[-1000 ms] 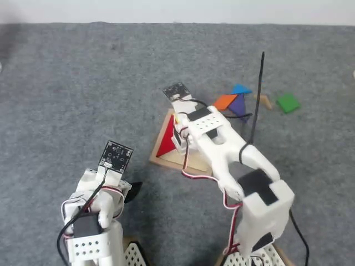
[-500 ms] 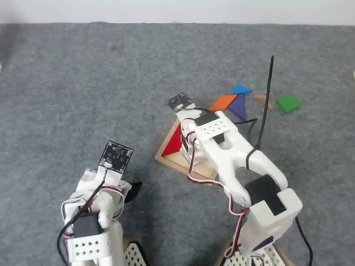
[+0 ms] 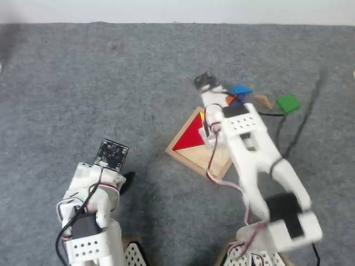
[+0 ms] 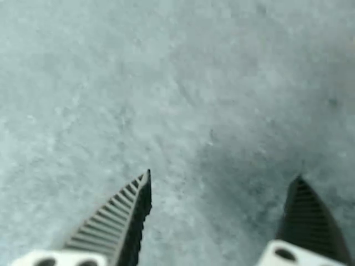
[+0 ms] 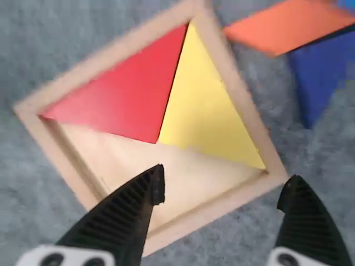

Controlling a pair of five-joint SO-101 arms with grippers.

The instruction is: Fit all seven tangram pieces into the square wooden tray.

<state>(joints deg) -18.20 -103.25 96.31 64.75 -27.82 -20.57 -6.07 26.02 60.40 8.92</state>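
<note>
**Hovering over a half-filled tray, 5 pcs to go**

My right gripper (image 5: 226, 177) hangs above the square wooden tray (image 5: 111, 61), jaws spread wide, nothing in them. The left gripper (image 4: 223, 177) is just as wide and empty, moving over the bare grey felt-like table cover (image 4: 166, 83), well apart from the work.

The flat red triangle (image 5: 122, 94) and flat yellow triangle (image 5: 202, 116) lie flush in the tray, edge to edge. The other half shows bare pale wood.

Risks as I see them:
- The orange parallelogram (image 5: 288, 25) and dark blue triangle (image 5: 319, 72) sit just outside the tray rim, touching or overlapping; can't tell which. Grabbing one may drag the other.
- Pcs look thin, smooth, hard-edged, and the cover looks fuzzy and soft. The fingers could skid over a top face w/o biting.
- The tray looks light. A nudge on its raised rim prob slides or turns it.
- A corner landing on the rim leaves a piece tilted.

The green square (image 3: 288, 102) and light blue triangle (image 3: 240, 89) lie farther out.
</note>
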